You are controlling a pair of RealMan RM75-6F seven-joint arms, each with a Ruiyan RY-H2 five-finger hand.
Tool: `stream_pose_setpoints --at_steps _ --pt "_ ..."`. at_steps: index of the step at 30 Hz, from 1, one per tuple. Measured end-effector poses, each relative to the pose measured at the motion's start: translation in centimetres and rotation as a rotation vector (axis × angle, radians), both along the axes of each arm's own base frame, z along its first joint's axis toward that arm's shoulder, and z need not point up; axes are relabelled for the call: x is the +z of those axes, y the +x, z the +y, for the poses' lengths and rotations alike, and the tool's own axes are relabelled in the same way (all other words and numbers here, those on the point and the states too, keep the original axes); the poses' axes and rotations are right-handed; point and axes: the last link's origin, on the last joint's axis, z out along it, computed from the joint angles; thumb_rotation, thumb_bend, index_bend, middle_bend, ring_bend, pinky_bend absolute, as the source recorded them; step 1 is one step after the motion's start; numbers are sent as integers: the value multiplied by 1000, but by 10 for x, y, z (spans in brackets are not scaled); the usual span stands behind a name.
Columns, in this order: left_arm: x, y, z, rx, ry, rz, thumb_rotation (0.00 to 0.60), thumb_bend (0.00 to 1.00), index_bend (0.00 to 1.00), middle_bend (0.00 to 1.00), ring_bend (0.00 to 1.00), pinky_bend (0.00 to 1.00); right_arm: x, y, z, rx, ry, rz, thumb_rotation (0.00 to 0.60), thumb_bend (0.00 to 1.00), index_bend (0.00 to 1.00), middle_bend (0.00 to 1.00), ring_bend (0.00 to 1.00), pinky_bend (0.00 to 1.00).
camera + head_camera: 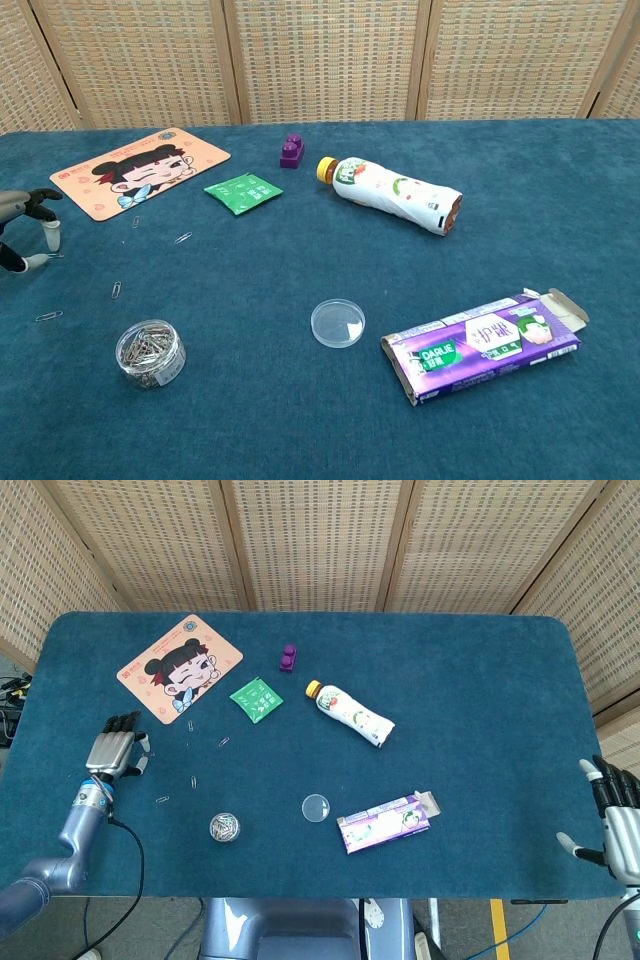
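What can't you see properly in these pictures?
- Left hand: the chest view's left edge cuts it off, and in the head view it is too small to tell whether it pinches a paper clip.
- Right hand: the head view's right edge cuts it off; absent from the chest view.
- Green packet: print too small to read in both views.

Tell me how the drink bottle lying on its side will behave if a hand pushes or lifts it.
The bottle lies on its side with a rounded body, so a sideways push would probably roll it across the cloth. Its waist is narrower, which may make it veer. Its label looks glossy, so a loose grip might slip. How full it is cannot be told.
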Motion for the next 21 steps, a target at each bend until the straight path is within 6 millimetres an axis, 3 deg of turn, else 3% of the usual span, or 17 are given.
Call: stream_pose_setpoints --at_steps 21 --pt "-8 1 3 20 -19 14 600 424 543 0 0 0 3 -1 -1 -2 -2 -13 600 0 13 0 0 0"
